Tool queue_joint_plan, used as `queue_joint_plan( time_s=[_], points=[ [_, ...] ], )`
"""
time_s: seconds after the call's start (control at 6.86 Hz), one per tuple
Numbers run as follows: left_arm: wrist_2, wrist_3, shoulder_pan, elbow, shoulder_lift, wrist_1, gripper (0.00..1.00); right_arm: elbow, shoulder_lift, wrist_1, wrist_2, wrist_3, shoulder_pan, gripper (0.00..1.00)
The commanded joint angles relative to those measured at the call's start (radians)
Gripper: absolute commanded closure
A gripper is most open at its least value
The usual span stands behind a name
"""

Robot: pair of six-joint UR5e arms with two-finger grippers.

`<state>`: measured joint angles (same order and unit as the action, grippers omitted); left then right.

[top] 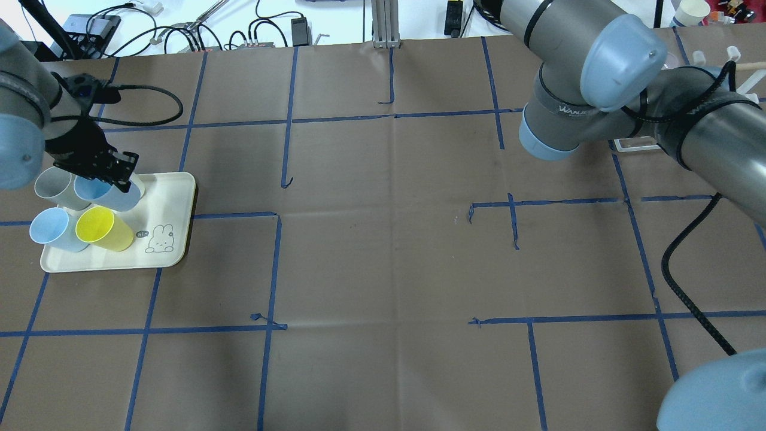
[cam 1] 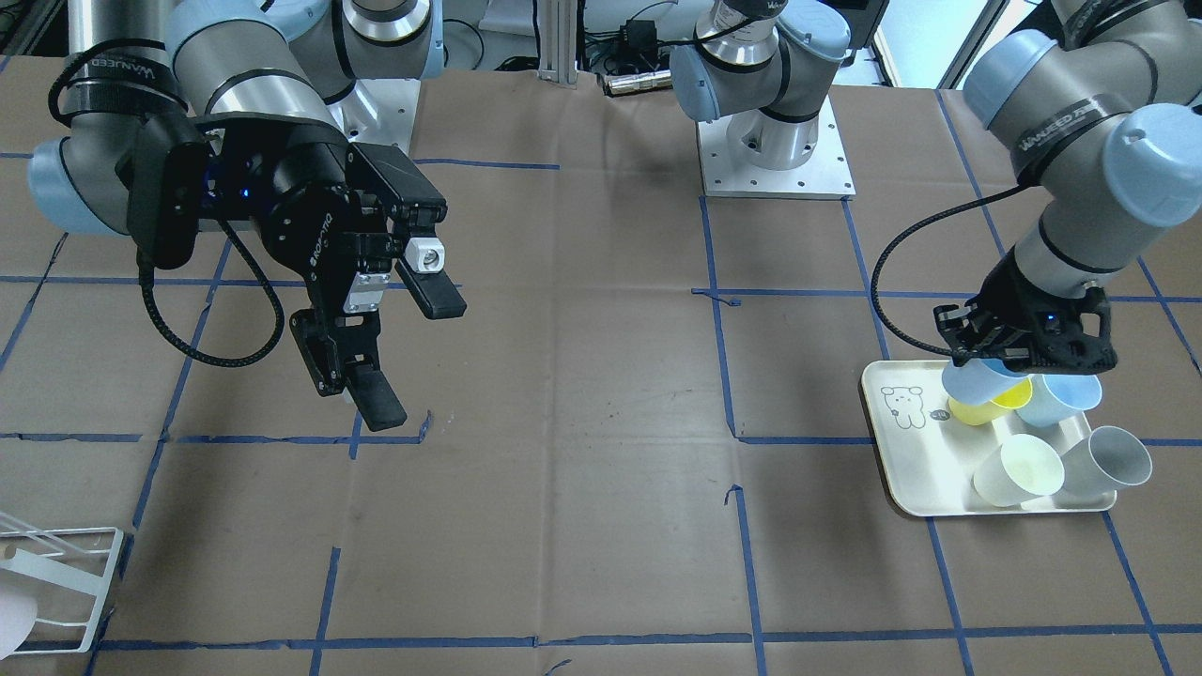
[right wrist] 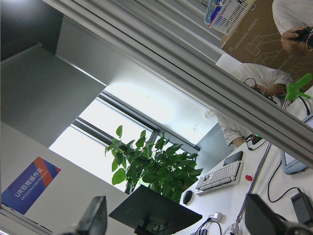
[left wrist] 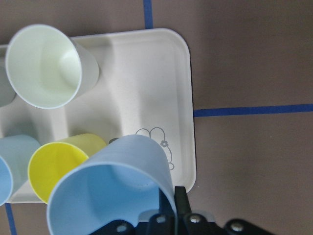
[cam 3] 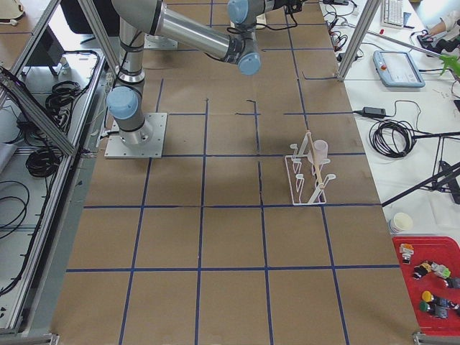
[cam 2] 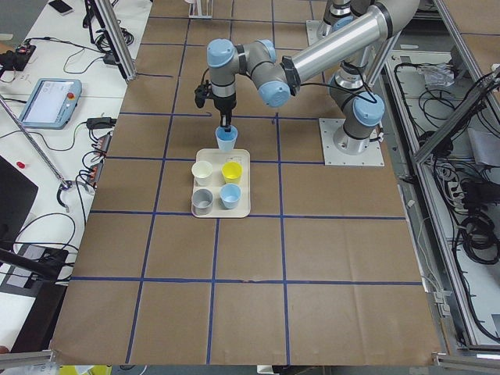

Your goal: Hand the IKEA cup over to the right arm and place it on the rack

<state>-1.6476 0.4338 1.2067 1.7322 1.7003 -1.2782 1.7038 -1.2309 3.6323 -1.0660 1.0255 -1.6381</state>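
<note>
My left gripper (cam 1: 988, 364) is shut on the rim of a light-blue IKEA cup (cam 1: 973, 382), holding it tilted over the cream tray (cam 1: 903, 469). The left wrist view shows this cup (left wrist: 110, 191) large, one finger (left wrist: 180, 198) pressed outside its wall. Yellow (cam 1: 986, 406), blue (cam 1: 1061, 399), cream (cam 1: 1019, 469) and grey (cam 1: 1110, 458) cups lie on the tray. The right arm's gripper (cam 1: 411, 349) hangs open and empty above the table, far from the cup. The white wire rack (cam 3: 309, 178) stands on the robot's right side, a pale cup (cam 3: 318, 149) on it.
The rack (cam 1: 58, 582) sits at the table's near corner in the front-facing view. Blue tape lines cross the brown table cover. The arm bases (cam 1: 775, 150) stand at the robot's edge. The right wrist view looks out at a plant (right wrist: 156, 164) and people beyond the table.
</note>
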Motion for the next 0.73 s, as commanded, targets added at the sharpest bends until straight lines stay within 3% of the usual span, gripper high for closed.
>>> queue_joint_plan(
  time_s=[0.0,0.15,0.29,0.58],
  points=[
    [0.085,0.037,0.005,-0.164,0.01,-0.121,1.0,0.0,0.002,0.0,-0.002,0.031,0.001,0.0],
    [0.179,0.072,0.004,-0.175,0.007,-0.119,1.0,0.003,-0.004,0.018,-0.006,0.053,0.001,0.0],
    [0.272,0.133,0.004,-0.168,-0.002,-0.11,1.0,0.013,0.005,0.116,-0.052,0.167,0.001,0.0],
    [0.525,0.198,0.004,-0.155,-0.004,-0.104,1.0,0.122,-0.008,0.164,-0.086,0.24,0.003,0.0]
  ],
)
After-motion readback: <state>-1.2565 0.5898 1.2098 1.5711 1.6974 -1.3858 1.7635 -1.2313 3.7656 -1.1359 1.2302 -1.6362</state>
